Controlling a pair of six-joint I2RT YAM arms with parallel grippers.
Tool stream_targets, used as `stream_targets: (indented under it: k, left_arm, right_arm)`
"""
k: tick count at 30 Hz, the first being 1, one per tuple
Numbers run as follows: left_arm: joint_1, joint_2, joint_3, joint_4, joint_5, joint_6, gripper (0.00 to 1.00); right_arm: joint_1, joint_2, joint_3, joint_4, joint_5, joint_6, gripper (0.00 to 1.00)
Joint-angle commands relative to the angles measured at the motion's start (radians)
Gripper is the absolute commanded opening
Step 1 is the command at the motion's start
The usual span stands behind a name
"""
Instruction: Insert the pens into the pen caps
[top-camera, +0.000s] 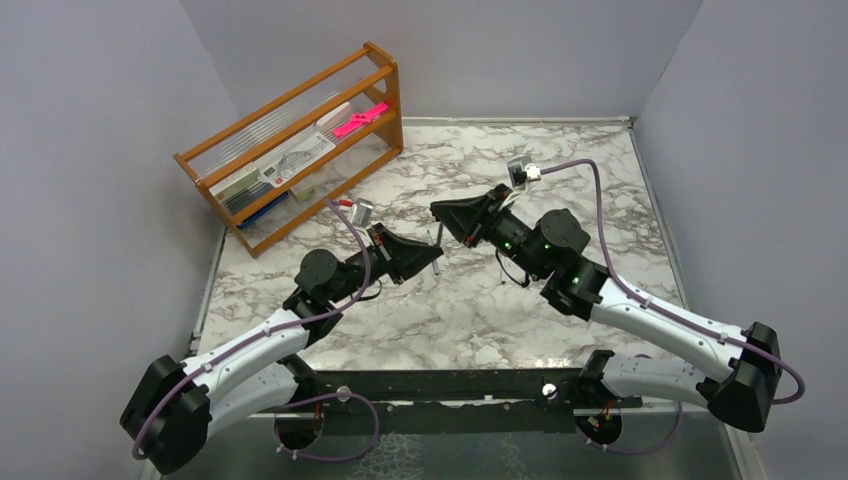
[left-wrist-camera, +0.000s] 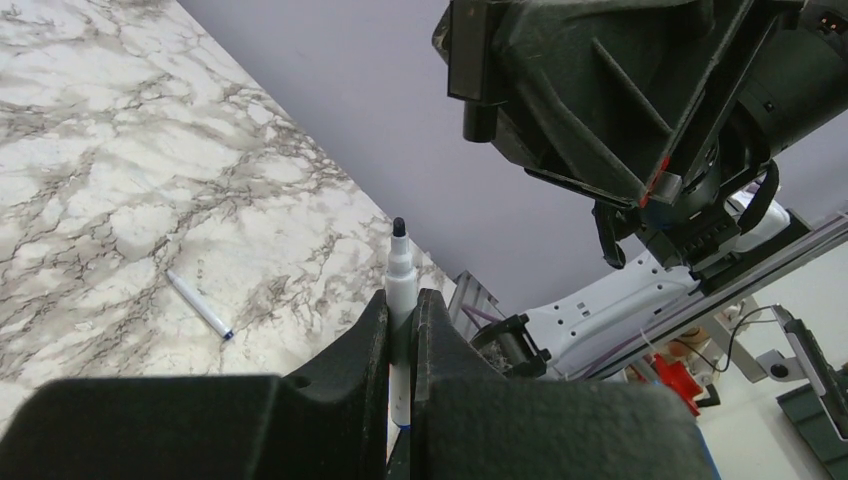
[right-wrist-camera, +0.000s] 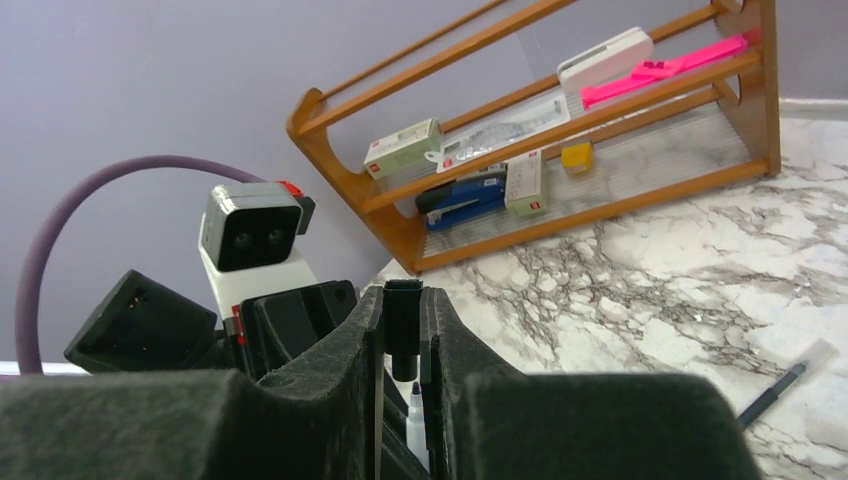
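My left gripper (left-wrist-camera: 403, 300) is shut on a white pen (left-wrist-camera: 401, 275), whose black tip points up past the fingertips. My right gripper (right-wrist-camera: 403, 295) is shut on a black pen cap (right-wrist-camera: 402, 325) with its open end facing down. In the right wrist view the pen's tip (right-wrist-camera: 414, 398) sits just below the cap, apart from it. In the top view the left gripper (top-camera: 430, 258) and the right gripper (top-camera: 442, 214) meet over the table's middle. The right gripper also looms above the pen in the left wrist view (left-wrist-camera: 620, 100).
A white pen with a blue end (left-wrist-camera: 200, 305) lies on the marble table (top-camera: 560, 160). A black pen (right-wrist-camera: 772, 395) lies on the table at the right of the right wrist view. A wooden shelf (top-camera: 300, 150) with a pink object (top-camera: 360, 120) stands at the back left.
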Motion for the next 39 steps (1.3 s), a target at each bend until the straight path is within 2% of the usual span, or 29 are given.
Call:
stream_targets:
  k: [1,39]
  left_arm:
    - [-0.012,0.011,0.043,0.057,-0.021,0.012,0.0]
    - [-0.035,0.038,0.063,0.086,-0.021,0.0,0.0]
  right_arm:
    - [0.003,-0.027,-0.011,0.051,0.0,0.0,0.01]
    - [0.004,0.018,-0.014,0.081,-0.075,-0.025,0.01]
